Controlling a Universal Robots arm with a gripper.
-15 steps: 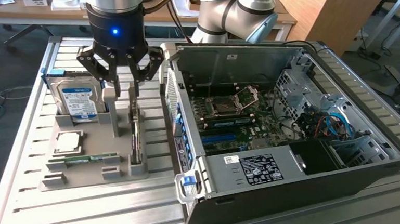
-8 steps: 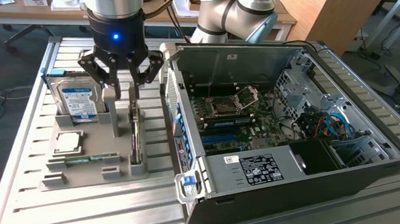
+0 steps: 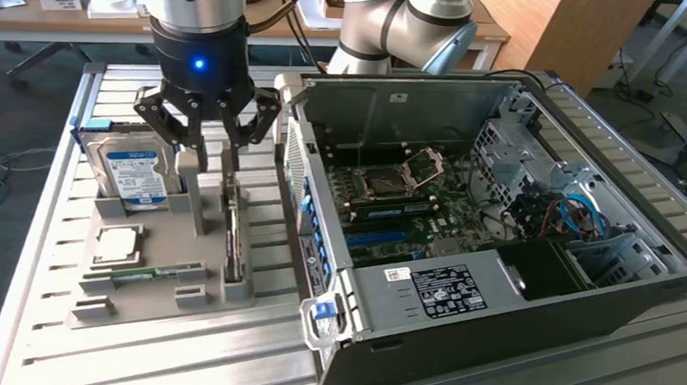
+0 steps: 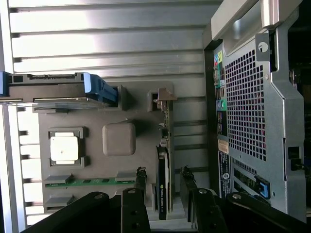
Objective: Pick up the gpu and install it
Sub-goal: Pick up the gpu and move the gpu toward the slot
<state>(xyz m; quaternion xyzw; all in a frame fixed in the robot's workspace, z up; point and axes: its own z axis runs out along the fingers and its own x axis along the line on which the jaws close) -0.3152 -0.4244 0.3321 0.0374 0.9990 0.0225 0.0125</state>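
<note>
The gpu [image 3: 236, 240] stands on edge in a slot of the grey holder tray [image 3: 197, 237], a thin green card with a black cooler face. In the wrist view the gpu [image 4: 164, 184] runs edge-on, its silver bracket end farthest from the gripper. My gripper [image 3: 214, 162] hangs open just above the card's middle. Its two fingertips [image 4: 141, 177] stand one on each side of the card without touching it, and the gripper [image 4: 164, 187] has nothing held between them.
The tray also holds a blue-labelled hard drive [image 3: 130, 175], a processor [image 3: 119, 243] and a memory stick [image 3: 148, 274]. The open computer case [image 3: 496, 247] lies on the exterior view's right, motherboard exposed, its rear panel [image 4: 252, 111] close beside the tray.
</note>
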